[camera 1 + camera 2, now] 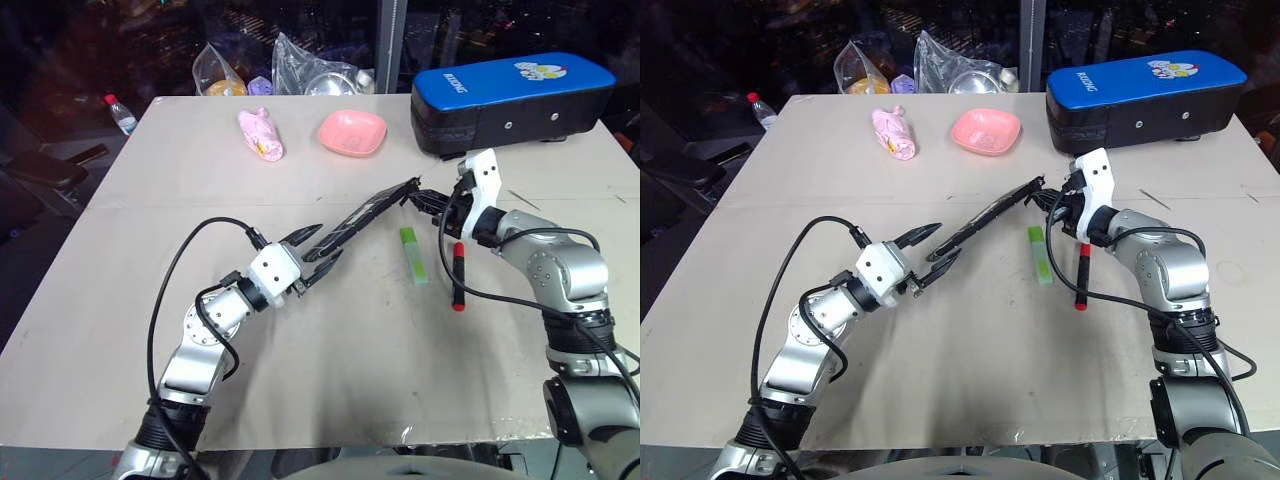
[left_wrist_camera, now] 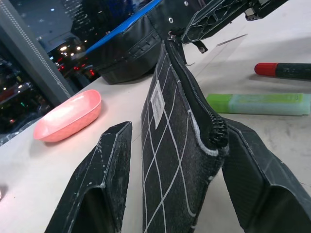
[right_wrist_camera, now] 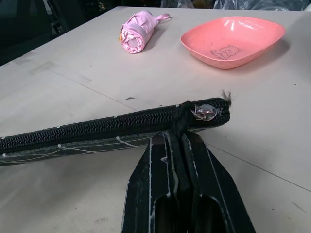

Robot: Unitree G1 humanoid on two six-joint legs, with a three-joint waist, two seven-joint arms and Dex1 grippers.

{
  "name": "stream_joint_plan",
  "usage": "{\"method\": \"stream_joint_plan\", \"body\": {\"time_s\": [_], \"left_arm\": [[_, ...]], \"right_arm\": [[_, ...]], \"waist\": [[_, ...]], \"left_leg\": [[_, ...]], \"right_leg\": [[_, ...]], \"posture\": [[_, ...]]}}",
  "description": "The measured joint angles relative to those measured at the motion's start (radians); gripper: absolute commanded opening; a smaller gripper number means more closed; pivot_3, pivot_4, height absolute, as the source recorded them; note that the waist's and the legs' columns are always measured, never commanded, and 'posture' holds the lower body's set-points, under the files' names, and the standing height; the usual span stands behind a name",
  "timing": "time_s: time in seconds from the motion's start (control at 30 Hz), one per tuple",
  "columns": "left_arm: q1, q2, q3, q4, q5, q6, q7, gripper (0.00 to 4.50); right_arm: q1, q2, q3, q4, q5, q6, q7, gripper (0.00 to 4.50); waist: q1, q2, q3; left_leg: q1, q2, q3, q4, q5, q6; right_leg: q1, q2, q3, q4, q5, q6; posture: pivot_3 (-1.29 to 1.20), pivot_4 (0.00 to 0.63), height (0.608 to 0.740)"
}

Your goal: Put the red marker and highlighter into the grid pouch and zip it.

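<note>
1. Closest in, the left gripper [image 1: 318, 255] sits at about 7 o'clock on the table [image 1: 300, 380]. Its fingers are apart, one on each side of the pouch [image 1: 365, 220]. The pouch's near end touches one finger and there's a gap to the other, so it's cradled more than squeezed.
2. The pouch hangs edge-up above the table between the two grippers, running from the left one up toward 1 o'clock. The zipper runs along its top edge.
3. Just past the pouch and slightly right of straight ahead, the highlighter [image 1: 414, 255] lies flat on the table. The marker [image 1: 458, 275] lies right beside it, and the two aren't touching. Both are outside the pouch.
4. The right gripper [image 1: 418, 198] is clenched tight on the pouch's far end, right by the metal zipper pull [image 3: 204, 111].
5. Further back: a pink bowl [image 1: 352, 132] at 12 o'clock and a pink folded umbrella [image 1: 260, 134] at 11.
6. The big blue-topped case [image 1: 510, 100] is at 1 o'clock, with plastic bags [image 1: 300, 65] at the far edge.
</note>
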Motion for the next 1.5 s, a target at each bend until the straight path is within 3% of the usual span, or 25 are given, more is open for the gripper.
{"method": "stream_joint_plan", "body": {"time_s": [0.07, 0.5, 0.53, 0.57, 1.0, 1.5], "left_arm": [[-0.005, -0.002, 0.0, 0.01, 0.0, -0.006, -0.007, 0.8], [-0.036, -0.038, -0.031, 0.025, 0.008, -0.006, -0.007, 0.8], [-0.037, -0.038, -0.031, 0.026, 0.008, -0.006, -0.007, 0.24], [-0.036, -0.039, -0.031, 0.026, 0.008, -0.006, -0.007, 0.02], [-0.036, -0.038, -0.031, 0.034, 0.017, -0.014, -0.005, 0.02], [-0.035, -0.046, -0.03, 0.034, 0.02, -0.001, 0.014, 0.02]], "right_arm": [[0.005, 0.0, 0.0, 0.0, 0.0, 0.0, 0.0, 0.0], [0.019, 0.006, 0.004, -0.002, -0.001, 0.0, -0.002, 0.0], [0.019, 0.006, 0.004, -0.002, -0.001, 0.0, -0.002, 0.0], [0.019, 0.006, 0.004, -0.003, -0.001, 0.0, -0.002, 0.0], [0.019, 0.011, 0.008, -0.007, -0.007, -0.009, -0.001, 0.0], [0.024, -0.023, 0.125, -0.126, -0.036, 0.008, 0.091, 0.0]], "waist": [[0.0, 0.0, 0.0], [0.0, 0.0, 0.0], [0.0, 0.0, 0.0], [0.0, 0.0, 0.0], [0.0, 0.0, 0.0], [0.001, -0.001, 0.001]], "left_leg": [[0.0, 0.0, 0.0, 0.0, 0.0, 0.0], [0.0, 0.0, 0.0, 0.0, 0.0, 0.0], [0.0, 0.0, 0.0, 0.0, 0.0, 0.0], [0.0, 0.0, 0.0, 0.0, 0.0, 0.0], [0.0, 0.0, 0.0, 0.0, 0.0, 0.0], [0.0, 0.0, -0.001, 0.0, 0.0, 0.0]], "right_leg": [[0.0, 0.0, 0.0, 0.0, 0.0, 0.0], [0.0, 0.0, 0.0, 0.0, 0.0, 0.0], [0.0, 0.0, 0.0, 0.0, 0.0, 0.0], [0.0, 0.0, 0.0, 0.0, 0.0, 0.0], [0.0, 0.0, 0.0, 0.0, 0.0, 0.0], [0.0, -0.001, 0.0, 0.0, 0.0, 0.0]], "posture": [[0.0, 0.15, 0.728], [0.0, 0.15, 0.728], [0.0, 0.15, 0.728], [0.0, 0.15, 0.728], [0.0, 0.15, 0.728], [0.0, 0.15, 0.728]]}}
